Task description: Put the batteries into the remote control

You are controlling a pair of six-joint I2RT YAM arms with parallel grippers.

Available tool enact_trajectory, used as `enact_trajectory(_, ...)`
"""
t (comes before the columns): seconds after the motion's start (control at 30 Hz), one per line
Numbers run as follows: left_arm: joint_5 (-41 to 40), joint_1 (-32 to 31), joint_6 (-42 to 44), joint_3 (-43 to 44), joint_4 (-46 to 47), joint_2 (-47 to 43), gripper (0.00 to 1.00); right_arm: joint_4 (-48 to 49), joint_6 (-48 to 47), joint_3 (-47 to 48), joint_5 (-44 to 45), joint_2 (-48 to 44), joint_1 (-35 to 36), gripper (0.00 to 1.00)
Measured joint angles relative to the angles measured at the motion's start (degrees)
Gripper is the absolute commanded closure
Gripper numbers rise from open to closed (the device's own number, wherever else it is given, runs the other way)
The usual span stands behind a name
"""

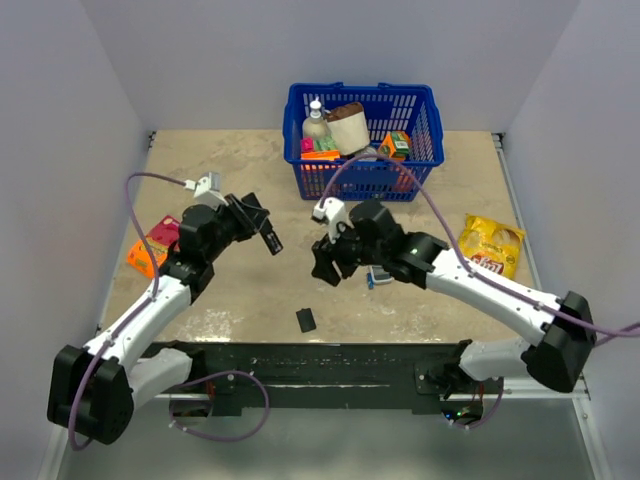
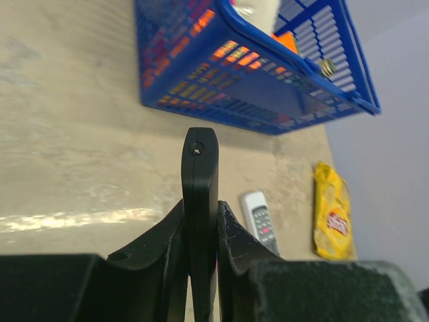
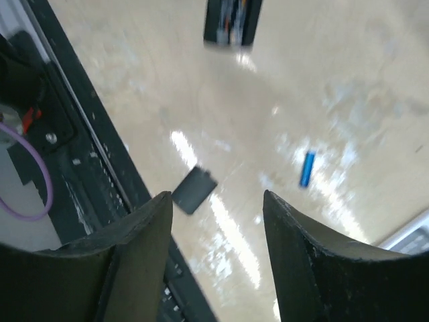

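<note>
- Holding the remote control [image 2: 200,168] up off the table [image 1: 240,300] is the left gripper [image 2: 200,218] — jaws clamped tight on the slim black bar's two long sides, one end poking out ahead of the fingers.
- That raised grip looks chosen to present the bar to the other arm. In the right wrist view, the remote hangs blurred at the top of the picture, an open bay seemingly facing the camera.
- The right gripper [image 3: 214,201] hovers high over the table, jaws apart and nothing between them.
- One blue battery [image 3: 307,168] lies flat on the bare table, ahead and to the right of those open fingers — near, but not touched.
- The small black back cover [image 3: 194,190] lies by itself near the front edge, well apart from the remote, so the bay is probably ready to load.
- My read: the open jaws suit a pick of that battery, which is slim and round and may roll.
- A white remote [image 2: 260,220], a blue basket [image 1: 370,140] and a yellow snack bag [image 1: 492,243] play no part.
</note>
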Motion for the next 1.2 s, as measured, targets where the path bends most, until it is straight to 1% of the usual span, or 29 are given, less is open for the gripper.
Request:
enact_trajectory(0.13,-4.3,3.4,2.4,-1.5,-3.7,-3.7,1.0,-5.2,8.0,0.0,7.6,6.6,6.4,0.29)
enact_trajectory(0.23,-6.9,4.6,3.5,-2.5,-6.4,-6.0,1.0,-8.2,13.2,-0.1,11.5,11.3,10.2,0.24)
enact_trajectory(0.3,-9.0,5.0,4.3,-3.0,-8.3,-7.5,1.0,-9.4,16.0,-0.1,13.4,14.0,12.5,0.19)
enact_trajectory(0.37,-11.2,5.2,4.5,-3.5,-10.1,-8.7,1.0,-10.1,18.1,0.2,15.3,16.6,15.0,0.18)
enact_trajectory(0.57,-17.4,5.4,5.7,-4.8,-15.5,-10.5,1.0,-11.8,21.0,5.3,20.6,27.3,21.6,0.18)
enact_trajectory(0.77,-19.7,5.4,7.4,-5.2,-17.7,-10.5,1.0,-13.4,22.4,9.7,25.6,34.6,24.0,0.19)
enact_trajectory(0.93,-19.6,5.4,8.0,-5.2,-17.6,-10.5,1.0,-15.1,23.5,10.5,29.4,36.0,24.1,0.22)
enact_trajectory(1.2,-18.9,5.4,8.4,-5.2,-17.2,-10.4,1.0,-14.3,24.0,8.8,29.5,34.9,23.1,0.26)
